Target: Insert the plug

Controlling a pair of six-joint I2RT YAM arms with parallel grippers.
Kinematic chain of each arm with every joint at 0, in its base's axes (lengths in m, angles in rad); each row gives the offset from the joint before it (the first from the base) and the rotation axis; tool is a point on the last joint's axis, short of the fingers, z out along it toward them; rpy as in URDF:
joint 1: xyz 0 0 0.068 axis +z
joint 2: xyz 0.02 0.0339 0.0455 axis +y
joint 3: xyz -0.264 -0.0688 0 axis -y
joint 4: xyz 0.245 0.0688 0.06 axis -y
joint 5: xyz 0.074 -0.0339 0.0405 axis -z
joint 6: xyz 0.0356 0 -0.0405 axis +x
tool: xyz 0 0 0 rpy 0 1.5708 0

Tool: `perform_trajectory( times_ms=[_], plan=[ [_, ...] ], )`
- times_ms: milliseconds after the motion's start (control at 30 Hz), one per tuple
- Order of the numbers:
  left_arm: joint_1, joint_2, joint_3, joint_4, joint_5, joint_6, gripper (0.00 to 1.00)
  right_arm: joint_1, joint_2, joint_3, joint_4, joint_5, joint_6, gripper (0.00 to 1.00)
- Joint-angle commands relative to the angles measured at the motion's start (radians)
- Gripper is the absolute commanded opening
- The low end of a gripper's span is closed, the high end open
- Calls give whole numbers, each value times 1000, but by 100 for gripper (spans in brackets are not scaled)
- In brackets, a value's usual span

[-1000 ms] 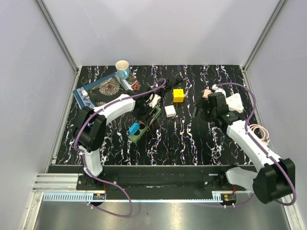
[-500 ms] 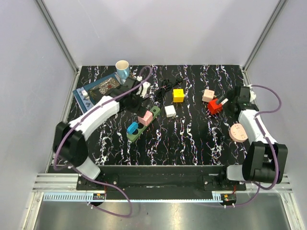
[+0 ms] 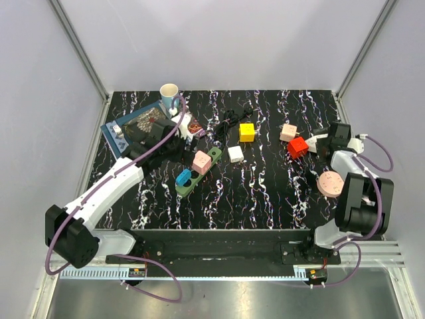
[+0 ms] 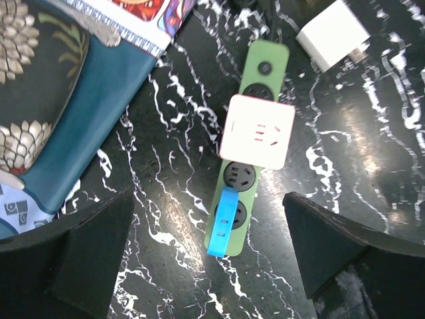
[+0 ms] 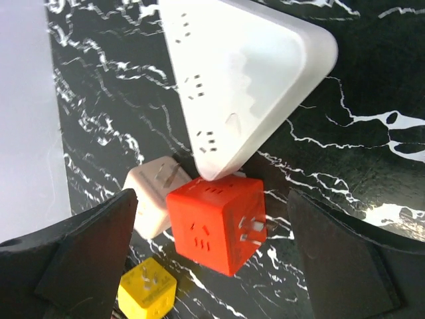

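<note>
Left gripper point(image 4: 209, 226) spread wide, empty, touching nothing. Pink cube plug point(image 4: 257, 131) just ahead between fingers, seated on green power strip point(image 4: 262, 66); blue plug point(image 4: 224, 222) beside it. Right gripper point(image 5: 209, 199) spread wide, empty, red cube adapter point(image 5: 216, 222) below.

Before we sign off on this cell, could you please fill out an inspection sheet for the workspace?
Surface: black marbled tabletop, no spills seen.
Job's things: green power strip; pink cube adapter and blue plug sit on it.
Clutter: red cube, yellow cube, white cube, white triangular socket, pink disc, cup, patterned mat.
Hands: left hand open above the strip, empty; right hand open above the red cube, empty.
Cables: purple cables run along both arms; black cord behind the strip.
Surroundings: pale walls, metal frame; nothing else seen.
</note>
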Motion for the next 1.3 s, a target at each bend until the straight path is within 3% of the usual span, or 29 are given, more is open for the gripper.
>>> perform_trajectory(
  times_ms=[0, 167, 500, 733, 867, 900, 967, 1000, 1133, 1267],
  plan=[
    [5, -50, -95, 138, -113, -30, 99, -3, 83, -18, 102, 54, 217, 100],
    [5, -77, -185, 206, -201, -9, 99, -4, 140, -21, 159, 86, 260, 100],
    [6, -48, -170, 224, -244, 21, 99, -4, 231, -67, 243, 147, 395, 99],
    [11, -39, -156, 223, -226, 17, 99, -12, 272, -114, 317, 181, 452, 87],
    [12, -41, -150, 223, -206, 13, 99, -27, 280, -139, 371, 176, 455, 69],
    [12, -41, -149, 223, -203, 10, 99, -29, 279, -142, 381, 175, 451, 60],
    [14, -41, -146, 221, -190, 7, 99, -33, 274, -145, 398, 172, 446, 51],
    [14, -39, -144, 220, -187, 7, 99, -35, 268, -147, 400, 167, 447, 40],
    [15, -42, -141, 216, -177, 5, 99, -55, 239, -147, 428, 149, 418, 19],
    [15, -50, -144, 218, -172, 5, 99, -70, 170, -134, 438, 134, 349, 7]
  ],
)
